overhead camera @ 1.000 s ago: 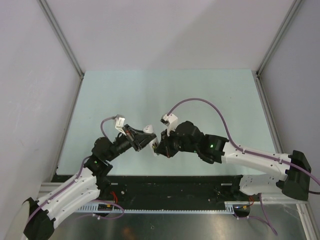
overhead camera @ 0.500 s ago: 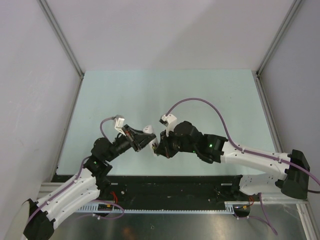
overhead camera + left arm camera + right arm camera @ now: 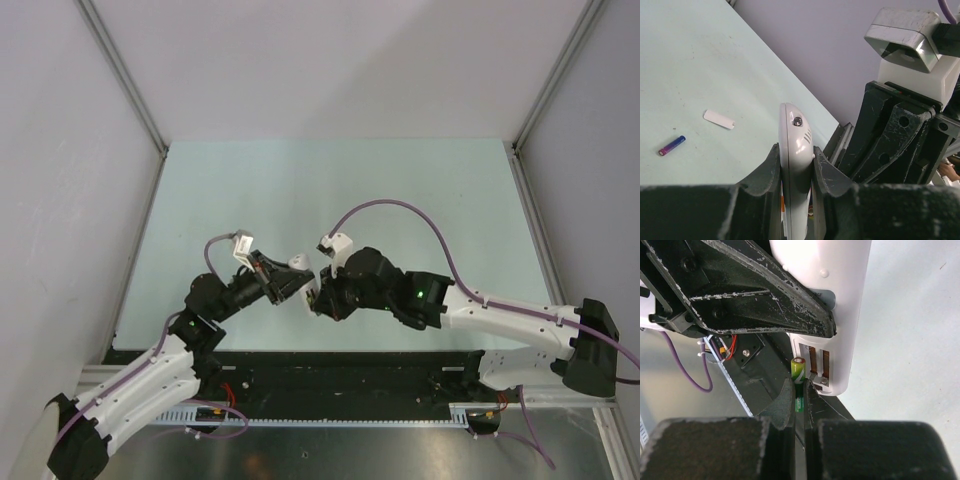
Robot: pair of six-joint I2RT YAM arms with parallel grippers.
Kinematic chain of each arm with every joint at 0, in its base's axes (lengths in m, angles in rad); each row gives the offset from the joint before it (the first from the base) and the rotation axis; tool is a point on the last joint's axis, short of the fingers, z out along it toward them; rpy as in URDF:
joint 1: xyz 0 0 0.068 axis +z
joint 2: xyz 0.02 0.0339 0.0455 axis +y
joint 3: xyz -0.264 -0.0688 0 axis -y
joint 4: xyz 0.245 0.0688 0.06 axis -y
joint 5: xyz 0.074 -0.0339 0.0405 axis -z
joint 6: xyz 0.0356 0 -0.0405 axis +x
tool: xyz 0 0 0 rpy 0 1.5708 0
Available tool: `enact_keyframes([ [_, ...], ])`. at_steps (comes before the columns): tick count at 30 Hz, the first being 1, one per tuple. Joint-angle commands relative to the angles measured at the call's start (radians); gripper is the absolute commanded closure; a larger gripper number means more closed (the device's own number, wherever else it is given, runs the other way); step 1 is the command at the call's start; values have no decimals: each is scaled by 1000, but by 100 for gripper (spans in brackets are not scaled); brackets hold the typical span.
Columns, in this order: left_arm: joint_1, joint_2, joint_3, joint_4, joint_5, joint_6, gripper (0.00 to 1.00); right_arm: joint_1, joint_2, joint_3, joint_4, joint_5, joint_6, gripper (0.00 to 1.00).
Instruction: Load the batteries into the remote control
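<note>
Pale green table [image 3: 400, 190] with grey walls [image 3: 330, 60] round it, and your two arms meet nose to nose near the front middle. Your left gripper [image 3: 795, 152] is clamped tight on the remote [image 3: 795, 132], holding it on edge, up off the table. Your right gripper [image 3: 798, 386] is pinched narrow on the green battery [image 3: 798, 367]. The battery's top end pokes out just beside the open battery recess [image 3: 818, 365] at the remote's end; touching or not, can't tell from here. The purple-blue battery [image 3: 671, 145] is lying flat on the table off to the side, with a little white flat piece [image 3: 719, 119] near it but not touching.
</note>
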Motion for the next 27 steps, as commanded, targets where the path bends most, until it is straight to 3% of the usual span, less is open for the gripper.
enact_keyframes([
  [1, -17, -16, 41, 93, 109, -80, 100, 0, 7, 35, -8, 92, -23, 100],
  [20, -19, 1, 30, 119, 138, -118, 100, 14, -10, 43, -33, 127, -43, 100],
  [27, -27, 53, 10, 234, 138, -259, 100, 24, -4, 60, 27, 192, -35, 100],
])
